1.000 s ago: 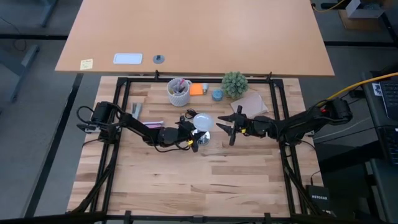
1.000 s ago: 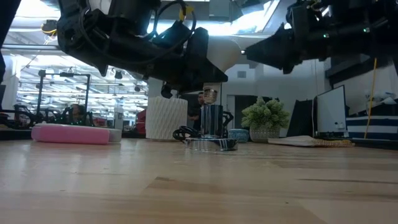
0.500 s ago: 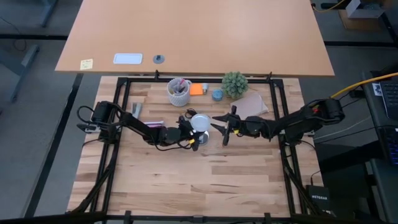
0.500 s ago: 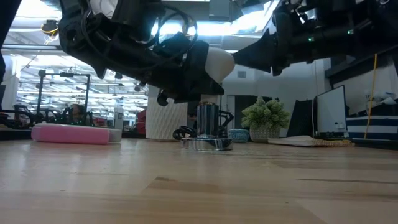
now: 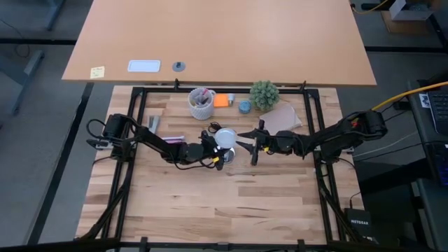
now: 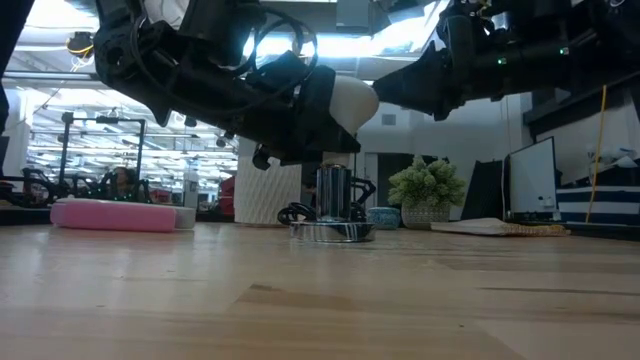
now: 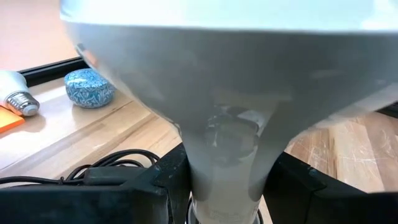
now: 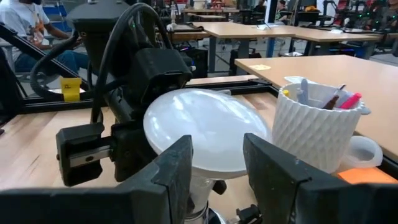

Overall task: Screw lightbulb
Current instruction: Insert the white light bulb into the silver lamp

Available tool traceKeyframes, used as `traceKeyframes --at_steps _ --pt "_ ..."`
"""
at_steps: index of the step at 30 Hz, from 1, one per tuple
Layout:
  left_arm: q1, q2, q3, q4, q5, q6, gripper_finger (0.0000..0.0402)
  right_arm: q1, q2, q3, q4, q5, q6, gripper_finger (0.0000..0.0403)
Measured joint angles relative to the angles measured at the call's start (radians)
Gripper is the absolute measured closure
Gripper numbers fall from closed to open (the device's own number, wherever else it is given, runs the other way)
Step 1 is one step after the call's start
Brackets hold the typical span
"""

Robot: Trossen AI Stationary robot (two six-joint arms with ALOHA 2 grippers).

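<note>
The white frosted lightbulb (image 5: pixel 225 138) is held by my left gripper (image 5: pixel 214 152), above the silvery round fitting (image 6: pixel 333 205). The fitting stands by its flat base on the table with its black cord beside it. In the right wrist view the bulb's globe (image 8: pixel 205 132) shows in front of the left gripper. My right gripper (image 5: pixel 243 141) is open, just to the bulb's right. Its two fingers stand apart before the globe, and I cannot tell whether they touch it. The bulb's screw base is hidden inside the fitting's socket. My left gripper pinches the bulb's narrow neck (image 7: pixel 222 168), below the globe, between its two fingers (image 7: pixel 163 186). The fingers come from the table's left, slanting down. The bulb is globe up, with its lower end in the top of the fitting's socket, below the fingers.
Along the far edge stand a white ribbed cup of pens (image 5: pixel 201 103), an orange pad (image 5: pixel 222 100), a blue round box (image 5: pixel 243 106) and a small plant (image 5: pixel 264 93). A spare bulb (image 7: pixel 15 99) lies near the pad. A pink object (image 6: pixel 115 215) lies at the left.
My right gripper has gone toward the table's left, up to the bulb, staying open. My left gripper has come down a little with the bulb, so the bulb's lower end, which showed above the fitting, is now hidden at the fitting's top.
</note>
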Motion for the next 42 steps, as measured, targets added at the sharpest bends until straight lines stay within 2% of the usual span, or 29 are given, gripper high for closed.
traceKeyframes --at_steps 7,12,17,21,31,42 --pt "-0.003 0.000 0.000 -0.005 0.001 0.000 0.0249 0.000 -0.082 -0.001 0.043 0.023 -0.045 0.0253" --pt "-0.003 0.000 0.000 -0.005 0.001 0.003 0.0249 0.000 -0.159 0.000 0.004 0.146 -0.079 0.0253" --pt "-0.003 0.000 0.000 -0.005 0.001 0.002 0.0249 0.000 -0.175 0.000 -0.145 0.256 -0.077 0.0253" --pt "-0.003 0.000 0.000 -0.003 0.001 0.003 0.0249 0.000 -0.175 -0.001 -0.231 0.255 -0.077 0.0253" --pt "-0.003 0.001 0.000 0.026 0.001 0.009 0.0249 0.000 -0.192 -0.001 -0.253 0.255 -0.101 0.0253" --pt "-0.008 0.001 0.000 0.025 0.001 0.007 0.0249 0.000 -0.192 -0.001 -0.394 0.254 -0.047 0.0253"
